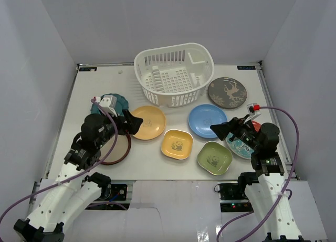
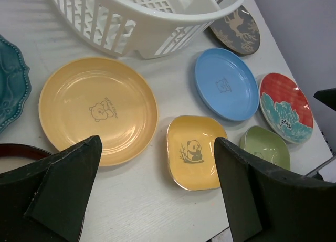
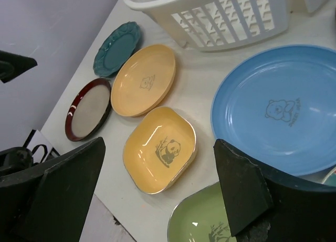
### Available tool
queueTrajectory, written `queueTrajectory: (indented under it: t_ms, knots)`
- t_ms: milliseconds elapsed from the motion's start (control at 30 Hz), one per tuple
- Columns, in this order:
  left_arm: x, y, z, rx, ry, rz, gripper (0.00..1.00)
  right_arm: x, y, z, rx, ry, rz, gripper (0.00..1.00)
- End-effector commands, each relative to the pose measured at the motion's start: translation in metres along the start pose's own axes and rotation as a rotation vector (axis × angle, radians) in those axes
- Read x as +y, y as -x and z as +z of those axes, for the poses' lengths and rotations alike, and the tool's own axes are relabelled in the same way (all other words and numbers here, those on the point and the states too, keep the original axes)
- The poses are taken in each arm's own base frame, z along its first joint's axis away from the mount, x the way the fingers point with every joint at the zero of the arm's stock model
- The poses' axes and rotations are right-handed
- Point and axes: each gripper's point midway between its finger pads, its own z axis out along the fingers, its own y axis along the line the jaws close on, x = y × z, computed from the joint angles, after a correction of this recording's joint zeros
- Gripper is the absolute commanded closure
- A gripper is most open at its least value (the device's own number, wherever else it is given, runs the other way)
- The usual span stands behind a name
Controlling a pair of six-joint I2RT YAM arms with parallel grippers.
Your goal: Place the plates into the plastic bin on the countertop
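Judging the plates [image 1: 148, 122], lying flat near the bin [image 1: 170, 98] with none inside, light, stiff, slick and chippable, we favour a rim pinch; left gripper [image 2: 157, 141] and right gripper [image 3: 160, 143] gape wide, empty.

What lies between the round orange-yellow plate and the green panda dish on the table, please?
The yellow rounded-square panda dish lies between the orange-yellow plate and the green panda dish. The top view shows this most clearly.
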Motion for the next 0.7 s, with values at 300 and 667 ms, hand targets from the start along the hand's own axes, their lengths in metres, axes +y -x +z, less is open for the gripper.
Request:
queueTrajectory:
  t_ms: [300,667]
  knots:
    - [0.002,0.014,0.03,0.121,0.134,-0.175,0.02,0.015,-0.026,0.007,0.033,0.151,0.065,0.12]
    - [0.178,0.035,0.018,-0.011,0.514,-0.493,0.02,0.021,-0.053,0.006,0.096,0.204,0.082,0.15]
